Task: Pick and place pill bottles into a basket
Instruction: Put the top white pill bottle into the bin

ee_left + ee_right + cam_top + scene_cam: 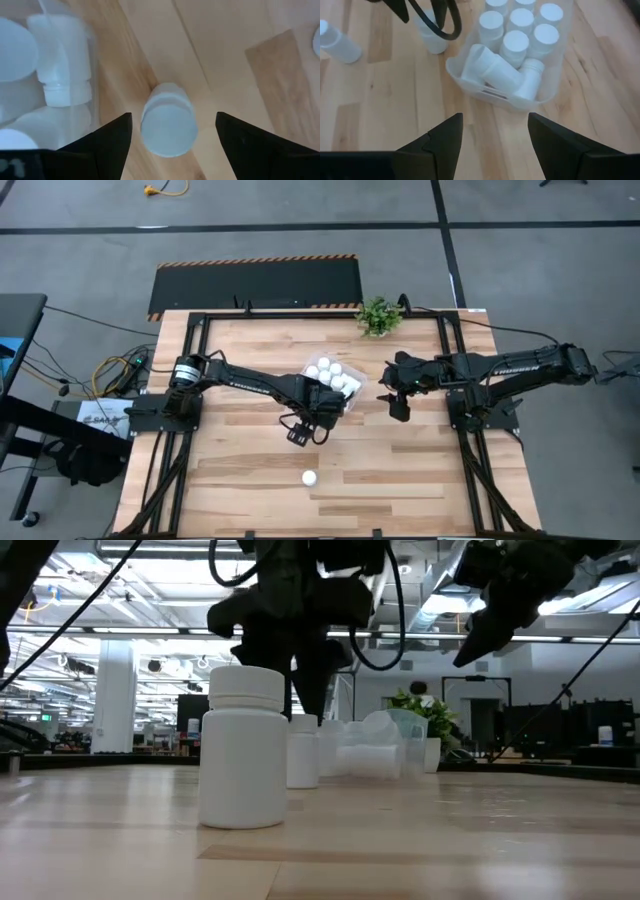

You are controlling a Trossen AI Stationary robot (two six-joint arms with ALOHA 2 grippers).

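Observation:
The clear basket (356, 396) sits at the table's middle and holds several white pill bottles (522, 30); most stand upright and three lie on their sides (492, 67). One bottle (167, 122) stands upright on the table just near-left of the basket. My left gripper (305, 432) hangs open above it, a finger on either side, not touching. Another bottle (310, 478) stands alone nearer the front edge and looms large in the low view (240, 750). My right gripper (398, 406) is open and empty, raised above the table right of the basket.
A small green potted plant (379, 316) stands at the table's far edge, right of centre. A black mat with striped edge (255, 285) lies on the floor beyond the table. Bare wood lies on the left and the near right of the table.

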